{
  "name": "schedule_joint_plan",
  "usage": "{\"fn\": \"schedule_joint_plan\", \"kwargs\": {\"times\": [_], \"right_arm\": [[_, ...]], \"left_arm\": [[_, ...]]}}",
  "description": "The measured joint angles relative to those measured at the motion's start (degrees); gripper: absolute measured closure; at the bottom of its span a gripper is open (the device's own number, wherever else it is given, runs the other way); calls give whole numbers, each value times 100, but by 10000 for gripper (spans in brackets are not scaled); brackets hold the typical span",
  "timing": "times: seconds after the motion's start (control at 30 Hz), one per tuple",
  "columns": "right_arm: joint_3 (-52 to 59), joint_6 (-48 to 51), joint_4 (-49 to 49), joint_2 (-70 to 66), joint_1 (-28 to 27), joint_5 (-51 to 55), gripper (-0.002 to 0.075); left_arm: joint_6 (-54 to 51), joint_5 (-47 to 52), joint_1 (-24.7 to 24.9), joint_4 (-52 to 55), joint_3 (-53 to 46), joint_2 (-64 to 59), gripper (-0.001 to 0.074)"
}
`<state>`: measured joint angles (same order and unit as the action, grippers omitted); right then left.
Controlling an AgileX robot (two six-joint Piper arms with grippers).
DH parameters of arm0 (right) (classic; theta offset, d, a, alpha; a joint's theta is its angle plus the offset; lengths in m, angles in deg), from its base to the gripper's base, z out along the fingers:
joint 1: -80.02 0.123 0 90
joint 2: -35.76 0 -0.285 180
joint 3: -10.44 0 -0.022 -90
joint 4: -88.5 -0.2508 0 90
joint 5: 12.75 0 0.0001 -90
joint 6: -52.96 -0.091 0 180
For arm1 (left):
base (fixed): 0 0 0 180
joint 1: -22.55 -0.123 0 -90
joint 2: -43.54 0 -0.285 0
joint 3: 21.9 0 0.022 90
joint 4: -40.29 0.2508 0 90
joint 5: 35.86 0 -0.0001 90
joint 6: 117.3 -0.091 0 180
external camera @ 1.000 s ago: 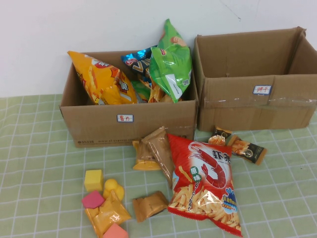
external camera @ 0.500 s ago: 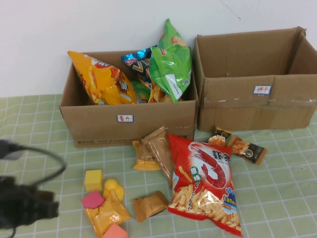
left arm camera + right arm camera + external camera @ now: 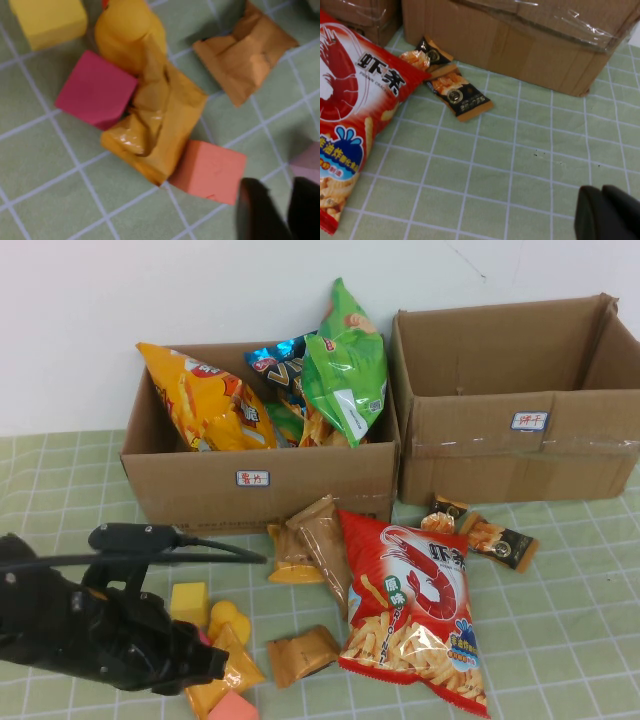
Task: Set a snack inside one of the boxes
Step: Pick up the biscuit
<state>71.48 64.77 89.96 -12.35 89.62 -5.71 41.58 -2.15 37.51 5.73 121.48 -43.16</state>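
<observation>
The left arm, black and bulky, reaches in low over the green checked tablecloth (image 3: 80,500) from the near left. The left gripper (image 3: 280,210) hangs just above a cluster of small items, and its two dark fingers look nearly together, holding nothing. Beneath it lie three blocks (yellow (image 3: 189,602), magenta (image 3: 95,90) and salmon (image 3: 210,171)), a yellow toy (image 3: 228,618) and a crumpled orange packet (image 3: 157,125). Nearby sit three brown wrapped snacks (image 3: 312,550), then one big red shrimp-chip bag (image 3: 415,608) lying flat in front of the boxes. Two small dark packets (image 3: 451,90) lie by the right box. There are two cardboard boxes: the left box (image 3: 260,490) holds several chip bags, the right box (image 3: 515,425) shows none. The right gripper (image 3: 602,212) hovers over bare cloth, fingers together.
</observation>
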Motion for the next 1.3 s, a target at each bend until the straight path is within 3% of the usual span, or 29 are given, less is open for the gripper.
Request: {"fn": "schedule_joint_plan", "kwargs": {"times": [0.2,0.33,0.57,0.77,1.03,1.3], "right_arm": [[0,12,0,0,0,0,728],[0,12,0,0,0,0,728],[0,12,0,0,0,0,728],[0,-64,0,0,0,10,728],[0,-83,0,0,0,10,728],[0,-90,0,0,0,10,728]], "left_arm": [[429,-171,0,136,0,-367,265],[751,-474,0,136,3,-658,182],[1028,-959,0,75,26,-1228,167],[996,-1272,0,-200,57,-1669,197],[90,-1378,0,-1152,57,-1985,297],[-524,-1473,0,-1733,57,-2152,316]]}}
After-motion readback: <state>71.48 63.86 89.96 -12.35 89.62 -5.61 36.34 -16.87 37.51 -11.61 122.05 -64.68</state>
